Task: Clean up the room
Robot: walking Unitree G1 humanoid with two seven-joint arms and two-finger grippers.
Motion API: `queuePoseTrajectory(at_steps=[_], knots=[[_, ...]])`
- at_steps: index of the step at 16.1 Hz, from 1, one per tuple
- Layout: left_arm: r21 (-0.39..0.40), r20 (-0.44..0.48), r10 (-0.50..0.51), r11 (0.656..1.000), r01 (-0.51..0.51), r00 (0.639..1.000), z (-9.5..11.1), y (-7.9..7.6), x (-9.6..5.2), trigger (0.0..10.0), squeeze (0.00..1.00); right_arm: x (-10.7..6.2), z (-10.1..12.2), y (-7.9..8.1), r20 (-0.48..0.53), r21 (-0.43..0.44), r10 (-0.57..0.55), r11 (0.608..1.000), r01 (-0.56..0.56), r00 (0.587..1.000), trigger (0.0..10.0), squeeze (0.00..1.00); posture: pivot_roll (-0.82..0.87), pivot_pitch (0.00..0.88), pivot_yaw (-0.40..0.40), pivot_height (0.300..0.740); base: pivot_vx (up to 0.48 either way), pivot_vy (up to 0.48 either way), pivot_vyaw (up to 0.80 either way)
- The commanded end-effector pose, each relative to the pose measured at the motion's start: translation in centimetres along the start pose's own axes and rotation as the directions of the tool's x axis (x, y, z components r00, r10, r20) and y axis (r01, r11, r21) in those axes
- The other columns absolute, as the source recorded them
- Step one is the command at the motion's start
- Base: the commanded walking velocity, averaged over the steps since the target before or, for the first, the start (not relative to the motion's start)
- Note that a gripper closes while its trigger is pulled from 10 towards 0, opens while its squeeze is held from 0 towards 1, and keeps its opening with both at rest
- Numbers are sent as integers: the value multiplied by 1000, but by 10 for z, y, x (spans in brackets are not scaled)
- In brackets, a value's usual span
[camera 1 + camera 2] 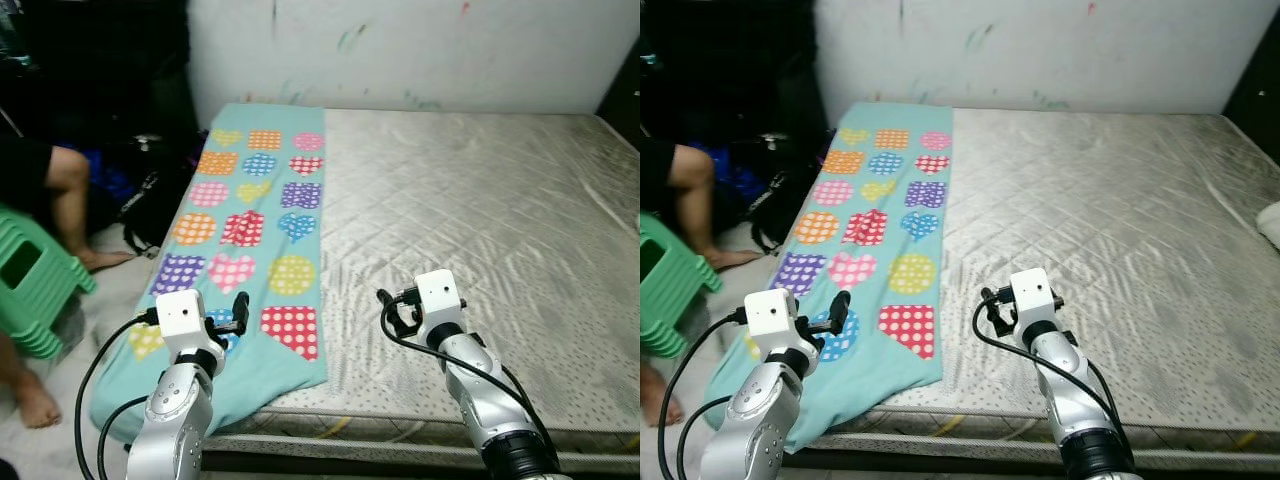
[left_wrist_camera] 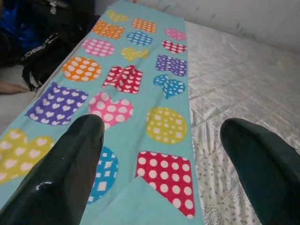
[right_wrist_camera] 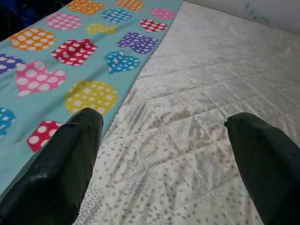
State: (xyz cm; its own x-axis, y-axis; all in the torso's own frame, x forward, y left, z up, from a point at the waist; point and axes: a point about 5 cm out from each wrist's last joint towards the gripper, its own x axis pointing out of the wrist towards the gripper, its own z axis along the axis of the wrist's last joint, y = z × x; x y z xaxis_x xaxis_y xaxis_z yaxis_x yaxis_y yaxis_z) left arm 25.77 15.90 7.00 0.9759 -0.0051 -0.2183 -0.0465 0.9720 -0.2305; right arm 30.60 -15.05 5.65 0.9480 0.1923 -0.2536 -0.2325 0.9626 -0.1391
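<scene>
I am standing at the foot of a bed with a bare, quilted grey mattress [image 1: 480, 200]. Along its left edge lies a long turquoise blanket [image 1: 250, 230] printed with bright spotted hearts, circles and squares; its near end hangs over the mattress corner, with one corner folded back. My left hand [image 1: 232, 318] hovers over that near end of the blanket, its two black fingers [image 2: 61, 173] spread wide and holding nothing. My right hand [image 1: 392, 312] hovers over the bare mattress just beside the blanket's edge, fingers [image 3: 70, 164] also spread wide and empty. To my left, on the floor, a person's bare legs [image 1: 70, 200] rest beside a stack of green plastic stools [image 1: 30, 285] and a black bag [image 1: 150, 205].
</scene>
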Motion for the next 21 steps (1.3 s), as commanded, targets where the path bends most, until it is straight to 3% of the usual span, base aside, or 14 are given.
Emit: queuePoseTrajectory(at_steps=[1, 7, 18, 21], knots=[[5, 4, 3, 1000, -3, 1000, 3, 3, 0, 10000, 0, 1, 2, 2, 8, 12, 4, 1000, -4, 1000, 10000, 0, -72, 0, -29, 740, 0, 480, 0], [15, 5, -11, 1000, 11, 1000, 3, 0, 0, 10000, 0, 0, 1, 0, 3, 13, 0, 1000, 0, 1000, 10000, 0, -75, 0, -28, 740, 0, 452, 0], [13, 16, -65, 998, 65, 998, 5, -3, 0, 10000, 0, 1, 1, 0, 2, 5, -4, 1000, 4, 1000, 10000, 0, -79, 0, -26, 740, 0, 0, 0], [11, 23, -75, 997, 75, 997, 6, -4, 0, 10000, 0, 1, 1, 0, 0, 8, -4, 1000, 4, 1000, 10000, 0, -79, 0, -27, 740, 296, 0, 0]])
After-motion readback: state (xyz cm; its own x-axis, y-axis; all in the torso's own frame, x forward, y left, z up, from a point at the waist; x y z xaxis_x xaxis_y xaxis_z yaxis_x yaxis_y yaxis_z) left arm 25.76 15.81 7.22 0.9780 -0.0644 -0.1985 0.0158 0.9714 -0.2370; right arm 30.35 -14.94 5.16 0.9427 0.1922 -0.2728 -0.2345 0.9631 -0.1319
